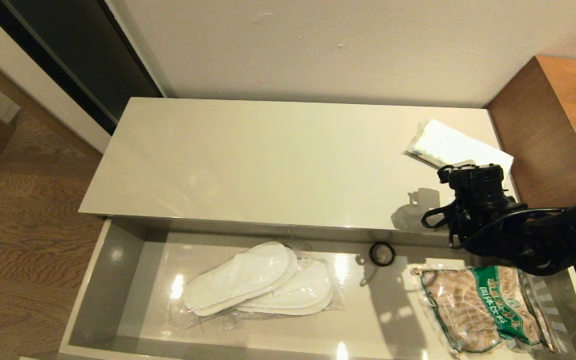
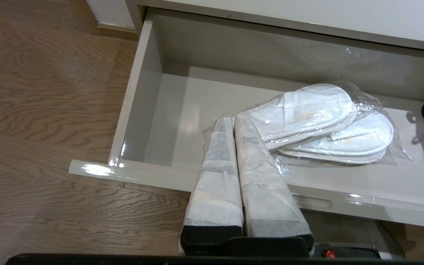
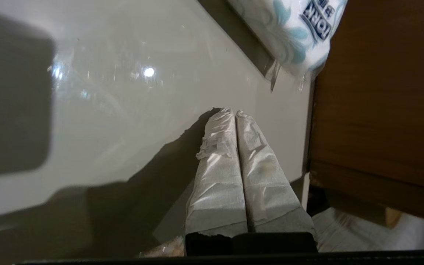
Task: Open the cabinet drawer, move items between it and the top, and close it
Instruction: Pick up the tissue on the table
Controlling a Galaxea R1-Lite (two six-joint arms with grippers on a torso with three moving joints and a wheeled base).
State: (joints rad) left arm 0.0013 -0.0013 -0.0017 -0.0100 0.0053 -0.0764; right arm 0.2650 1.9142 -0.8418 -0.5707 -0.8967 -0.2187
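Right gripper (image 3: pixel 234 114): my fingers pressed together, holding nothing, above the top (image 1: pixel 268 160) near its right end.
Tissue pack (image 1: pixel 455 147): on the top just beyond my right gripper, apart from it.
Left gripper (image 2: pixel 234 119): fingers together, empty, over the open drawer (image 1: pixel 93 285).
Slippers (image 1: pixel 263 285): in the drawer, just beside my left fingertips.

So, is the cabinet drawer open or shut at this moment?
Open. The cabinet drawer is pulled out below the top, and its inside shows the wrapped slippers, a black ring and a snack bag.
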